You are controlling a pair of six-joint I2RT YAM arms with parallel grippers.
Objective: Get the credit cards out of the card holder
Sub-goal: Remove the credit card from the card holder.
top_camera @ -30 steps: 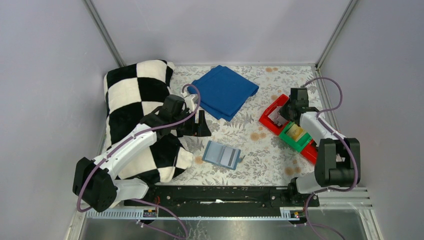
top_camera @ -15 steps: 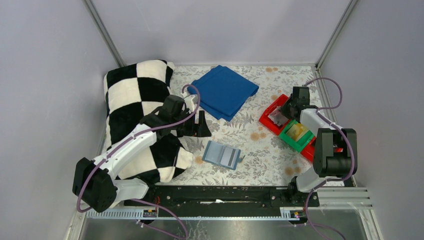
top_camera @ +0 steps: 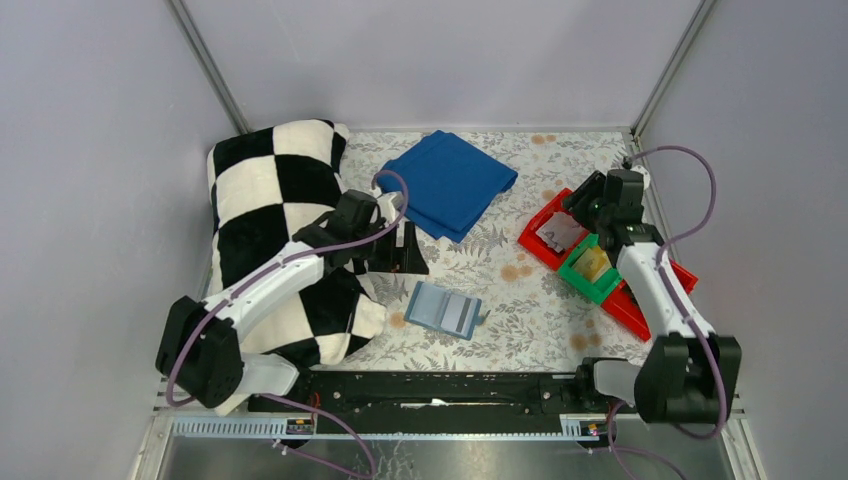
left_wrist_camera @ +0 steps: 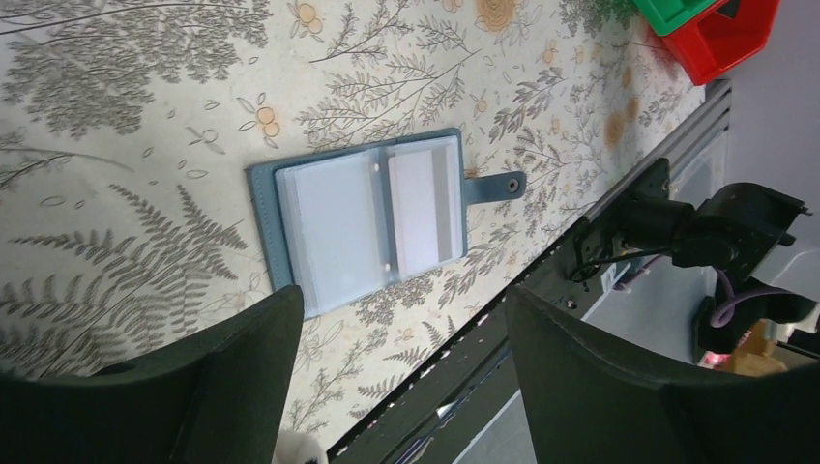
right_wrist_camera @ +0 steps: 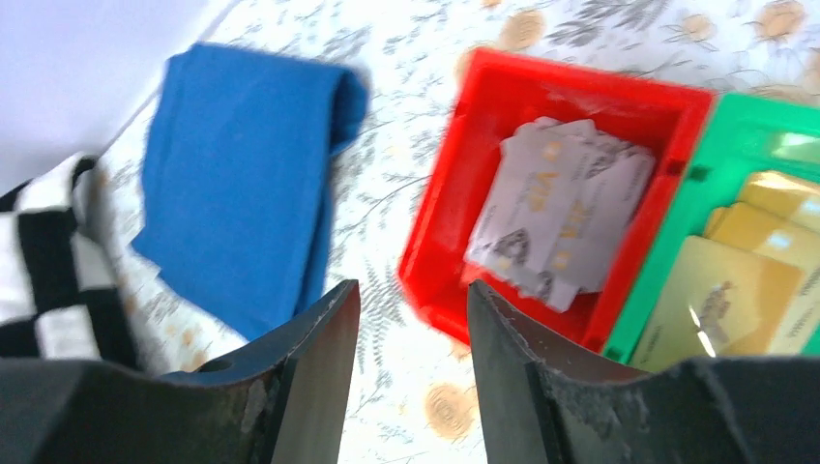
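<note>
The teal card holder (top_camera: 444, 309) lies open on the floral table near the front edge, clear sleeves up. In the left wrist view the card holder (left_wrist_camera: 367, 217) shows a pale card (left_wrist_camera: 424, 208) in its right sleeve. My left gripper (top_camera: 402, 252) hovers behind it, open and empty; the left gripper (left_wrist_camera: 401, 302) frames the holder's near edge. Whitish-grey credit cards (right_wrist_camera: 566, 217) lie in the red bin (right_wrist_camera: 580, 72), yellowish cards (right_wrist_camera: 745, 280) in the green bin (right_wrist_camera: 745, 111). My right gripper (top_camera: 582, 204) hangs open above the red bin (top_camera: 530, 243); nothing sits between the right gripper (right_wrist_camera: 413, 290) fingers.
A folded deep-blue cloth (top_camera: 450, 182) lies at the back centre. A black-and-white checkered pillow (top_camera: 275, 200) fills the left side under my left arm. The green bin (top_camera: 578, 277) and another red bin (top_camera: 640, 305) line the right side. A black rail (top_camera: 440, 385) borders the front.
My right gripper went from shut to open and rose away from the red bin toward the back right; a whitish card now lies uncovered there. The left arm shifted slightly right.
</note>
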